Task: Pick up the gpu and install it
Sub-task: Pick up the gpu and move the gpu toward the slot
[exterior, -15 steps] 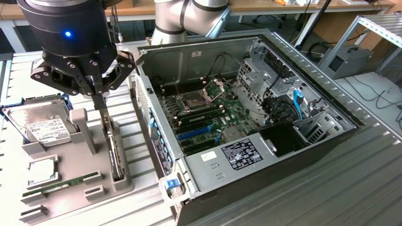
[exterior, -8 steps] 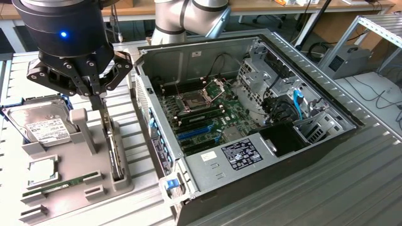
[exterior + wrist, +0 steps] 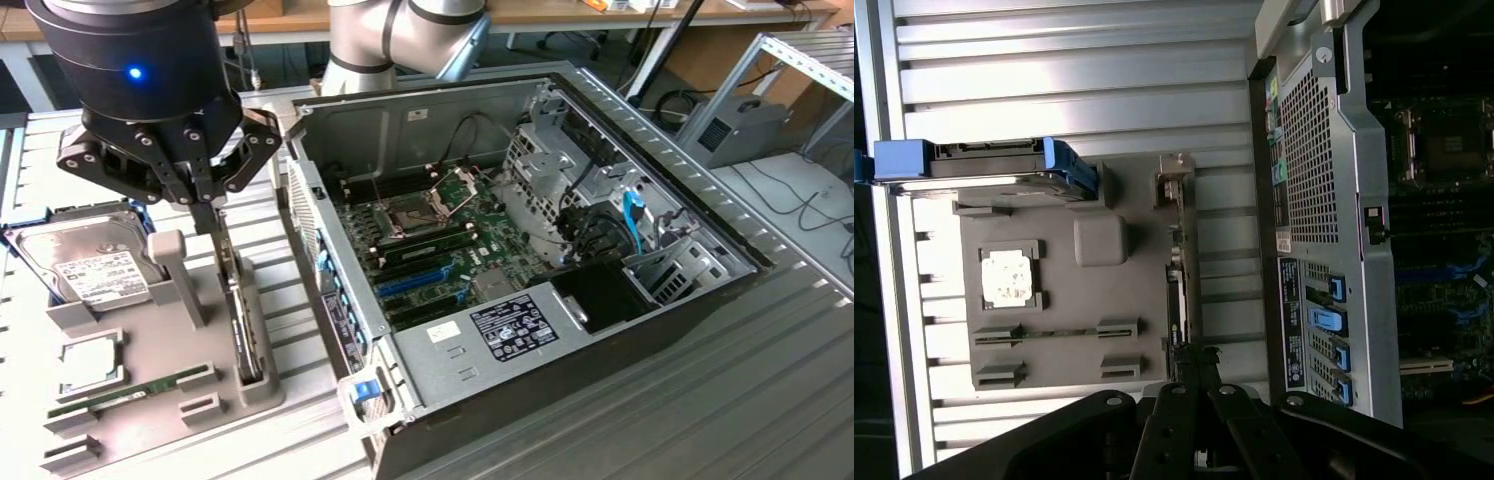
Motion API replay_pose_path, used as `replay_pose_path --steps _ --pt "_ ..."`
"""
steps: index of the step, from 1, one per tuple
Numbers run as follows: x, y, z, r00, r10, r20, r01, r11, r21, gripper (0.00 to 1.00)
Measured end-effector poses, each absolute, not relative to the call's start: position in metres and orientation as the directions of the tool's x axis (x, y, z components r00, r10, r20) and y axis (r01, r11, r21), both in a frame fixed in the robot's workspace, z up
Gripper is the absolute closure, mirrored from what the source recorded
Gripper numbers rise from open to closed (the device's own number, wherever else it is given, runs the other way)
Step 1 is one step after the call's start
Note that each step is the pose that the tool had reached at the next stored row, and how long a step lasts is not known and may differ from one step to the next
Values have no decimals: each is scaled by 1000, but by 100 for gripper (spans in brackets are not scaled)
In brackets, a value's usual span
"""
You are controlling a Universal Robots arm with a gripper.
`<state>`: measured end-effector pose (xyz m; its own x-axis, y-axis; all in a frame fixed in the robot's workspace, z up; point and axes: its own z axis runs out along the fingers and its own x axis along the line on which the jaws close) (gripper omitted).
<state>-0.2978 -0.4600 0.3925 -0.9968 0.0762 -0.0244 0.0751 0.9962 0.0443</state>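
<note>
The claw (image 3: 204, 222) hangs pinched shut over the far end of the gpu (image 3: 243, 320), which stands on edge in a grey holder (image 3: 160, 335) on the ribbed bench (image 3: 761, 370). I can't tell whether they touch. A hard drive (image 3: 91, 268) and a memory stick (image 3: 134, 391) sit in the same holder. At the exterior view's right lies the open computer case (image 3: 454, 385).

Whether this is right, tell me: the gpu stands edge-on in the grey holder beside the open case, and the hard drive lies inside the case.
Wrong on the hard drive: the exterior view shows it lying on the grey holder, outside the case. The gpu does stand edge-on there.
</note>
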Motion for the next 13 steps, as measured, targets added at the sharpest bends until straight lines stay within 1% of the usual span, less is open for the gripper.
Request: replay_pose_path --steps 4,9,13 --pt "-298 -460 393 -997 76 -24 75 996 44 89" --pt "-298 -460 393 -997 76 -24 75 996 44 58" --pt "-298 -460 393 -997 76 -24 75 996 44 58"
